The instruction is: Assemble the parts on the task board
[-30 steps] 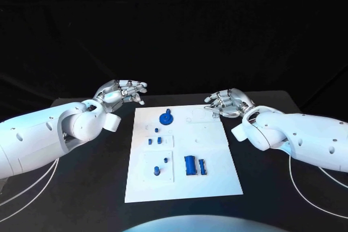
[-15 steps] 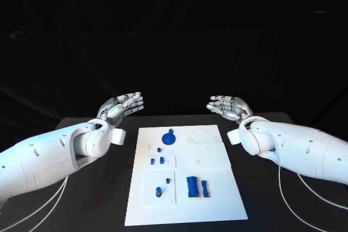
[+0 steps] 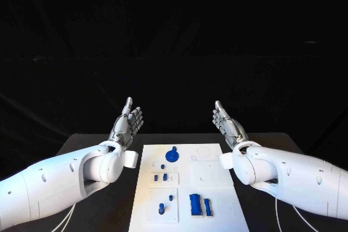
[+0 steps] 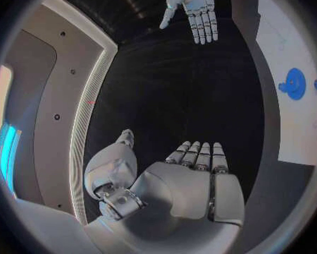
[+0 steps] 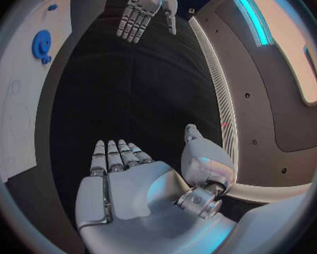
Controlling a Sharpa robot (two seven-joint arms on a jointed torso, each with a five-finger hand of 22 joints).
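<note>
Between the 2 raised hands, below and nearer the robot, lies the task board (image 3: 190,189) on the black worktop (image 3: 93,141). Left hand (image 3: 129,123) and right hand (image 3: 226,122) both stand flat w/ fingers straight and together, palms facing each other, holding nothing, well above and beyond the board's far edge.

On the board, closest to the hands: blue round part w/ a knob (image 3: 172,155), nearer the left hand's side; left wrist view shows it too (image 4: 294,84). Behind it toward the robot, small blue parts: 1 dot (image 3: 162,166), a pair of short pegs (image 3: 160,177), 2 more pegs in a lower plate (image 3: 165,203), and 2 upright blue blocks (image 3: 198,204) on the right-hand side. Whether any sit fully seated in their slots: can't tell at this size.

Stage: ambiguous. Hands up and free fits both a ready pose w/ parts awaiting fitting and a pulled-back pose w/ parts already in place. No move settled by this.

Judgement for any approach: come down from above, not sideways, so wrists don't sweep the pegs; the small pegs likely need a fingertip pinch, blocks a wider hold; board looks light, may slide if pushed.
</note>
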